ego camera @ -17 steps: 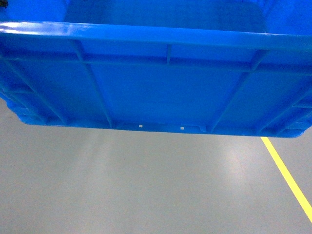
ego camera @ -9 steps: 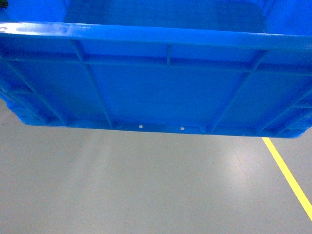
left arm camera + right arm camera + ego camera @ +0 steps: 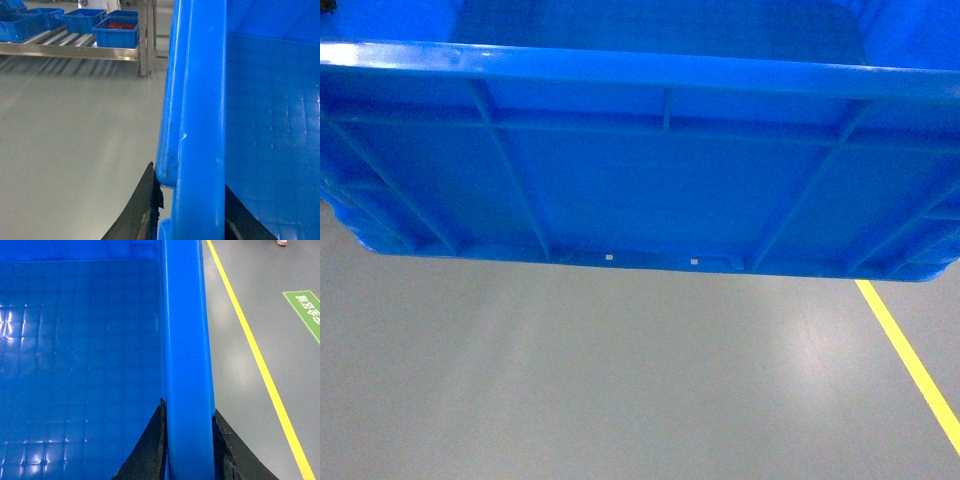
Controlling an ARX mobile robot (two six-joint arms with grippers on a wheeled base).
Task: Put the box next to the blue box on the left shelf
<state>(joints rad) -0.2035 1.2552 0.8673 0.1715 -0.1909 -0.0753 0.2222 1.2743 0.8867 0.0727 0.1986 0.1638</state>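
The box (image 3: 640, 190), a big bright blue open-top crate with ribbed walls, hangs above the floor and fills the upper half of the head view. My left gripper (image 3: 190, 182) is shut on its left rim (image 3: 200, 100), one black finger (image 3: 142, 210) outside the wall and one inside. My right gripper (image 3: 188, 410) is shut on the right rim (image 3: 185, 330) in the same way. The left shelf (image 3: 70, 50), a grey roller rack, stands far off at the upper left of the left wrist view. Several blue boxes rest on it, the nearest (image 3: 116, 32) holding red items.
Grey floor stretches under and around the crate. A yellow floor line (image 3: 910, 365) runs along the right, also the yellow line (image 3: 250, 340) beside a green floor marking (image 3: 305, 310). A steel upright post (image 3: 145, 37) ends the rack on its right.
Hardly anything: the crate's near wall sits a touch higher in the head view. Both grips look the same.
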